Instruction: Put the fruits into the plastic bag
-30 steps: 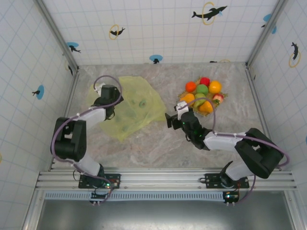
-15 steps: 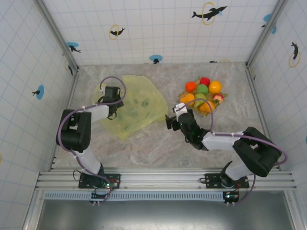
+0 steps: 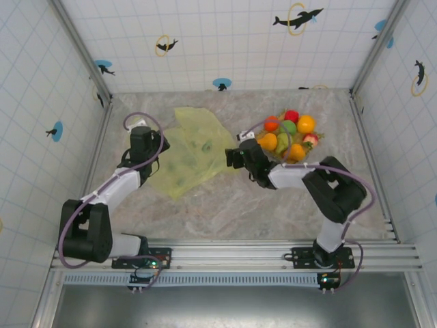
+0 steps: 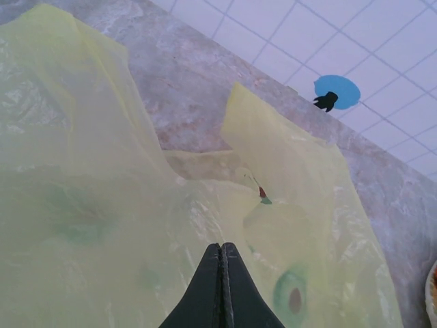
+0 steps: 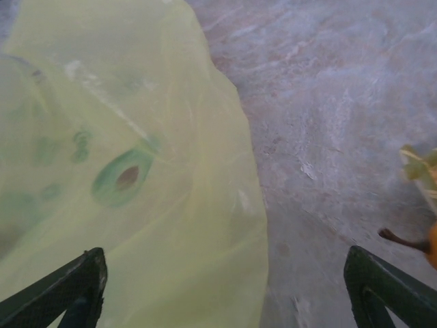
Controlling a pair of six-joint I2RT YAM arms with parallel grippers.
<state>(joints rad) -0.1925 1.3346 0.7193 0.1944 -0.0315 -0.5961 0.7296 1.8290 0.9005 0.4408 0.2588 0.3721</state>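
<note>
Left claw (image 4: 222,247): fingers pressed together on the film of the plastic bag (image 3: 194,154), at its left edge. Right claw (image 5: 224,258): spread wide, low over the bag's right edge on the worktop (image 3: 225,198); the fruits (image 3: 290,137) lie heaped just right of it

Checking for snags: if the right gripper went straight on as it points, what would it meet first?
Likely the near edge of the thin translucent yellow-green plastic bag, ahead of the right gripper.
</note>
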